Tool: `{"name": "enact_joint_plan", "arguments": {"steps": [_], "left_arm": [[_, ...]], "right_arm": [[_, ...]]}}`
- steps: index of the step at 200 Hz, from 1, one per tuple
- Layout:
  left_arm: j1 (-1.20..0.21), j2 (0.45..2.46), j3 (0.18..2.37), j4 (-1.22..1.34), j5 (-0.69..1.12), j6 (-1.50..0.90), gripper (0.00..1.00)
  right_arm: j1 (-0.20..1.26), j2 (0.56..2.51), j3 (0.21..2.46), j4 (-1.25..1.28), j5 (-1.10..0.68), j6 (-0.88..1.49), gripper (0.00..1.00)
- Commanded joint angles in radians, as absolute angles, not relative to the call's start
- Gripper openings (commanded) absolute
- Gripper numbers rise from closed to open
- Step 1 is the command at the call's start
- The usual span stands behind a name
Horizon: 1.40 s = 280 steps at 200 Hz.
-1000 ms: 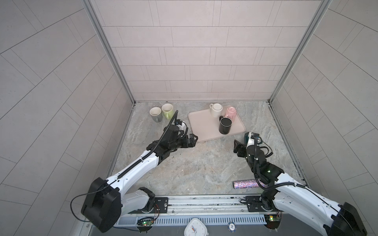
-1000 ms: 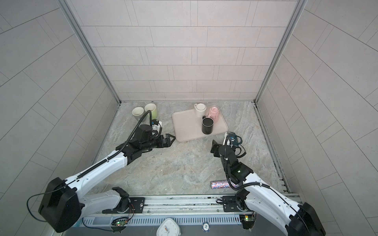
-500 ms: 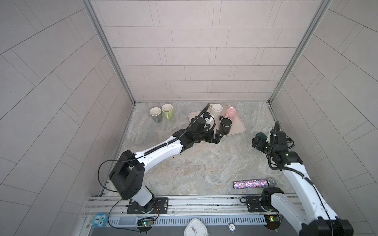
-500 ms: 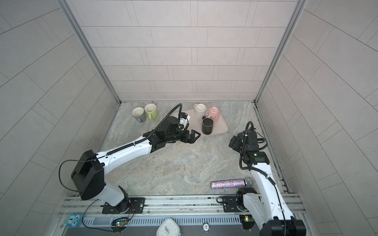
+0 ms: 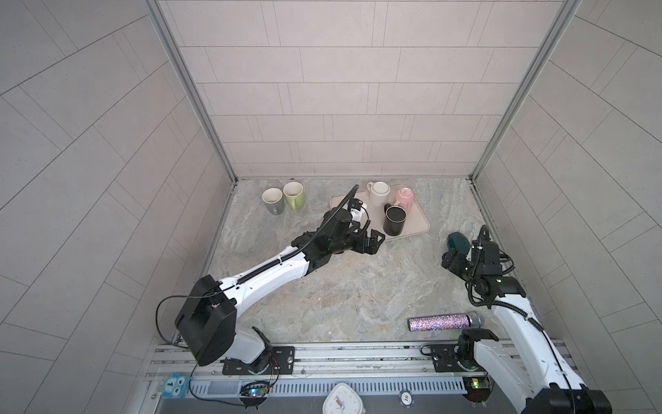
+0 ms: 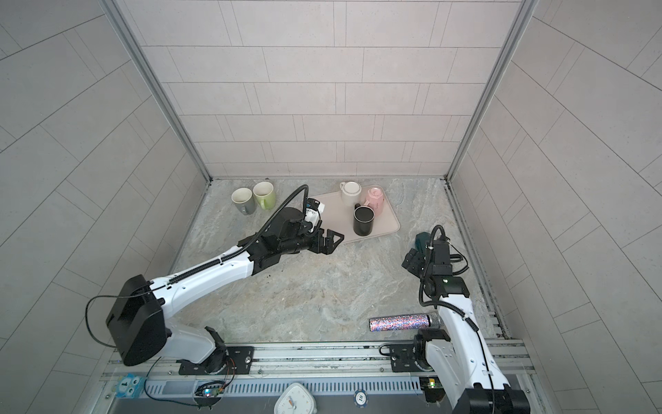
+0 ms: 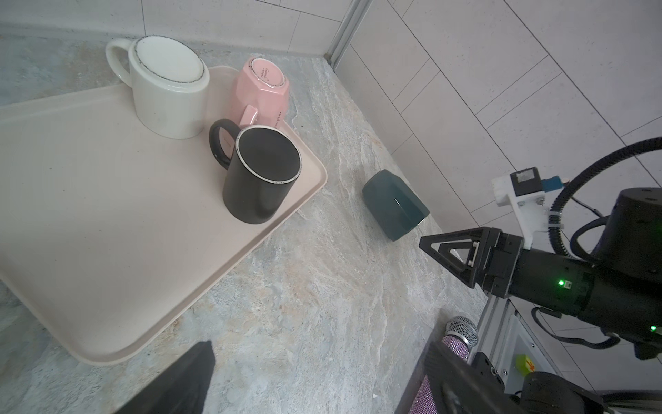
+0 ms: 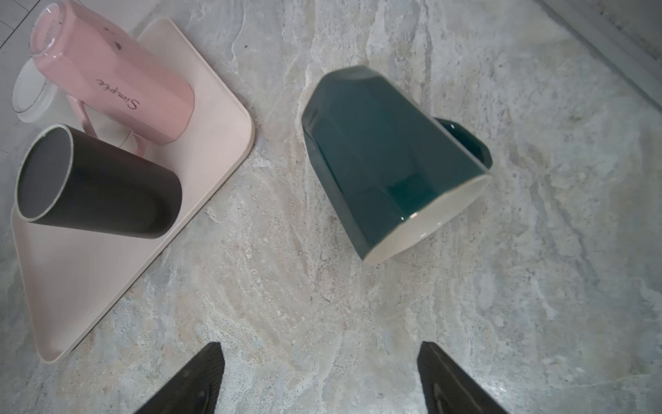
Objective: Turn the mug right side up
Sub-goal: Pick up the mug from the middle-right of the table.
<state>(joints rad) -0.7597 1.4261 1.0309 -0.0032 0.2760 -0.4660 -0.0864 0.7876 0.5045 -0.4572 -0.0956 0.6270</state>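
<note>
A dark teal mug lies on its side on the stone table, right of the tray, its cream inside and handle turned toward the right wall. Both top views show this mug; the left wrist view shows it too. My right gripper is open just short of the mug, not touching it, and appears in both top views. My left gripper is open and holds nothing, at the tray's front edge.
On the beige tray stand an upside-down black mug, an upside-down cream mug and a tilted upside-down pink mug. Grey and green mugs stand at the back left. A glitter microphone lies at the front right.
Over the second, my left gripper reached right to the tray's front edge and my right gripper shifted right, next to the teal mug. Little has moved in the last half second.
</note>
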Motion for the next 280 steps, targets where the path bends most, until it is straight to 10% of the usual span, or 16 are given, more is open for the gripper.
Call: {"name": "enact_joint_plan", "arguments": {"steps": [1,73,280], "left_arm": [[-0.758,1.377,0.99,0.032,0.259,-0.453,0.97],[-0.759,1.355,0.955,0.033,0.253,-0.446,0.98],[-0.757,1.367,0.963,-0.014,0.21,-0.399,0.98]], "right_arm": [[-0.094,0.711,0.464,-0.438,-0.051,0.697,0.83],[-0.099,0.833,0.439,-0.239,-0.092,0.707,0.44],[-0.121,1.045,0.452,-0.025,0.011,0.654,0.41]]}}
